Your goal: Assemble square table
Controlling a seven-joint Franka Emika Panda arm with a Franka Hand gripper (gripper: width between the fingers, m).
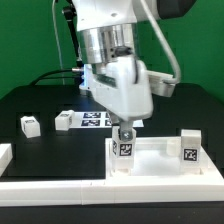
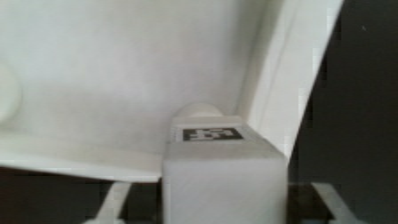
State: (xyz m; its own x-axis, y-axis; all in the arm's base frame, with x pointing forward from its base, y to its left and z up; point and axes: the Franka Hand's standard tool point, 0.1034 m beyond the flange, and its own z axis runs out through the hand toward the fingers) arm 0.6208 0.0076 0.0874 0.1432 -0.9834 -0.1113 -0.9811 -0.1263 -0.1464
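Observation:
The white square tabletop (image 1: 158, 166) lies at the front of the black table, raised rim up. One tagged white leg (image 1: 190, 148) stands upright at its corner on the exterior view's right. My gripper (image 1: 125, 129) is shut on another tagged leg (image 1: 123, 151) and holds it upright at the tabletop's corner on the exterior view's left. In the wrist view the held leg (image 2: 222, 170) fills the middle between my gripper's (image 2: 222, 205) fingers, over the tabletop's inner surface (image 2: 107, 90) beside its rim (image 2: 294, 70). Whether the leg is seated in a socket is hidden.
A loose tagged leg (image 1: 29, 125) lies at the exterior view's left, another (image 1: 64, 120) next to the marker board (image 1: 93, 118) behind the arm. White border rails run along the front (image 1: 90, 192) and the left edge (image 1: 4, 154).

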